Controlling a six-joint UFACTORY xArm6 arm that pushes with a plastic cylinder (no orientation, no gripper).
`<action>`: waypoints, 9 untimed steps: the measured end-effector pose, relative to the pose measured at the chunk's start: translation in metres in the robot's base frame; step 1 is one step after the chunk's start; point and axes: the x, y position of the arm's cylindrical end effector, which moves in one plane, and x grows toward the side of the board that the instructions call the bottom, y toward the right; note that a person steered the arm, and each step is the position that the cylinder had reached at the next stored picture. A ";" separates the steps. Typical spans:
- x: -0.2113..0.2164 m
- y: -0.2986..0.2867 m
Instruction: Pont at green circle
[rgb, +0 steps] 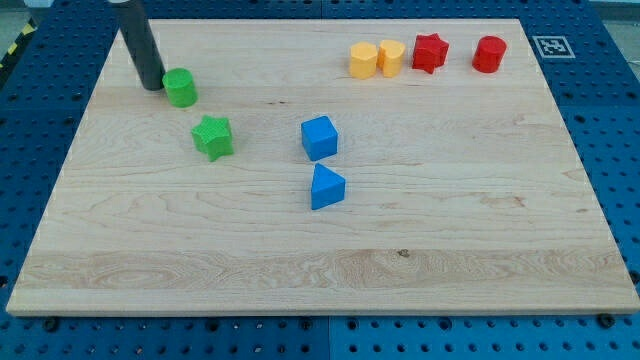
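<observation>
Green circle (181, 88) sits near the upper-left corner of the desk (320, 270), and my tip (153, 86) rests just beside it on the view's left, close enough that I cannot tell whether they touch. The end effector is a plain dark rod (nothing on it opens or shuts). Below and slightly right of the circle lies a green star (213, 137). Further right, near the middle, a blue cube (319, 138) stands above a blue triangle (326, 187). Along the top edge, close together, sit a yellow hexagon (363, 60), a yellow block (391, 57), a red star (430, 52) and a red cylinder (489, 54).
</observation>
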 end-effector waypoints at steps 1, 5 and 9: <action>0.008 -0.006; 0.017 0.029; 0.030 0.061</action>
